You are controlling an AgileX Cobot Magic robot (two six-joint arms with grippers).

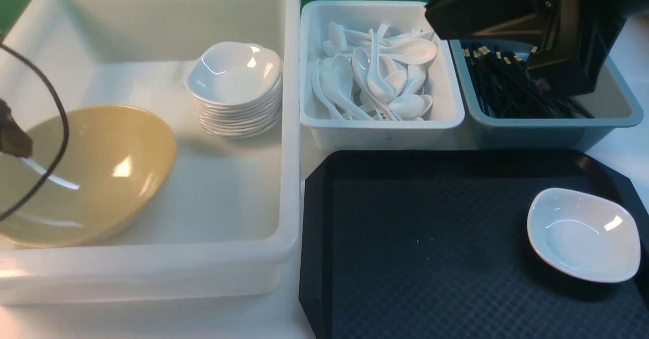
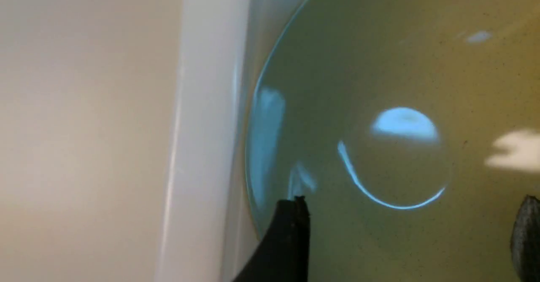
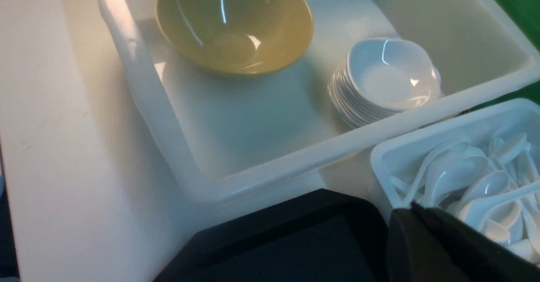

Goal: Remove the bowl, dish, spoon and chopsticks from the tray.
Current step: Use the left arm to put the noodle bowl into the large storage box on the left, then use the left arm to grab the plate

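Tray (image 1: 456, 258) is sitting closest, lower right of frame, carrying the dish (image 1: 583, 235) near its right edge. I'm seeing the bowl (image 1: 101, 172) lying tilted in the big white tub (image 1: 290, 126), lower left. Left tool (image 2: 411, 200) is hanging released over the bowl; right tool (image 3: 415, 212) is sitting clenched, upper right.

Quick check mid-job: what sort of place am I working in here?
Likely a canteen dish-return station, perhaps a mock-up: a spoon tub, a chopstick tub and stacked dishes are kept sorted near a black tray.
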